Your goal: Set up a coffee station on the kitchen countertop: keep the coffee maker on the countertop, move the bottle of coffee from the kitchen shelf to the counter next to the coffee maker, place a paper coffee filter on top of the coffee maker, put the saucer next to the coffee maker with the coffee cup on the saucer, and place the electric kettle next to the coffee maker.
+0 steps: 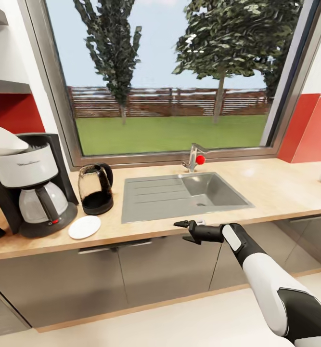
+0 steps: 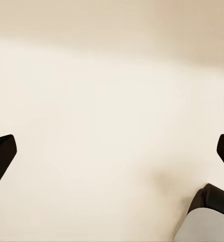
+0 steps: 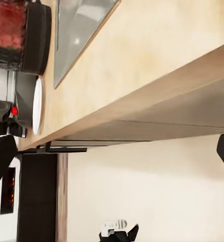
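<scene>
Nearby, round white saucer (image 1: 84, 227) beside glass-bodied kettle (image 1: 95, 188).

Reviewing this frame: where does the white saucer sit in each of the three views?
Head view: saucer lies on the countertop, front of the electric kettle.
Left wrist view: not in it.
Right wrist view: saucer seen edge-on beside the kettle.
Shared landmark: the sink.

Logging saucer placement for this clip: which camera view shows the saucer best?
The head view: the saucer lies whole on the countertop beside the coffee maker. The right wrist view catches it edge-on.
</scene>
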Tool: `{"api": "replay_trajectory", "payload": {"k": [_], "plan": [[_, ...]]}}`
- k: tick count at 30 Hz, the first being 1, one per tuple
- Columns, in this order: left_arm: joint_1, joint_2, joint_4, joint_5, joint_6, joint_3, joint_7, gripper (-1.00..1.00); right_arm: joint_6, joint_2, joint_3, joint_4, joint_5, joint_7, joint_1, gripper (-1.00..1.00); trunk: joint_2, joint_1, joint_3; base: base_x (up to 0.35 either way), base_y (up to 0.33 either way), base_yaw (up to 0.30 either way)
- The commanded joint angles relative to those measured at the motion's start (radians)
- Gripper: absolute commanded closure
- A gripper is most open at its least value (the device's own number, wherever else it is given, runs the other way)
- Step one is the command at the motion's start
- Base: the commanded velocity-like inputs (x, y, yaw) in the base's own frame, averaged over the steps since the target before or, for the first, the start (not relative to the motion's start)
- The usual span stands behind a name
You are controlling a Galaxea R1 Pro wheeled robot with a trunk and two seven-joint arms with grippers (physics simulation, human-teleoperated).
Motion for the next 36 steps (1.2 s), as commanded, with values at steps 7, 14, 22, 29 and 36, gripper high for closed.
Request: {"api": "replay_trajectory", "payload": {"k": [7,14,22,29,36], "plan": [[0.001,-0.001,-0.002,0.006,0.005,-0.009,0.0,-1.0,0.005,0.0,-0.004,0.01,0.006,0.002,-0.001,-1.0,-0.001,0.0,0.002,0.0,0.0,-0.244],[0.001,0.0,-0.002,0.006,0.005,-0.009,-0.003,-1.0,0.002,-0.001,-0.003,0.179,0.007,-0.001,-0.001,-1.0,-0.001,0.0,0.006,0.0,0.0,-0.247],[0.001,-0.001,0.0,0.007,0.004,-0.009,0.0,-1.0,-0.022,-0.002,-0.001,0.391,0.013,-0.009,-0.001,-1.0,-0.001,0.0,0.013,-0.127,-0.061,-0.231],[0.057,0.0,-0.001,0.006,0.005,-0.009,0.001,-1.0,-0.318,-0.095,0.003,0.523,0.187,-0.158,0.0,-1.0,-0.001,0.0,0.014,-0.213,-0.107,-0.04],[0.107,-0.016,0.0,0.006,0.005,-0.009,-0.011,-1.0,-0.633,-0.105,0.004,0.528,0.562,-0.195,0.048,-1.0,-0.001,0.0,0.014,-0.011,-0.004,0.0]]}}
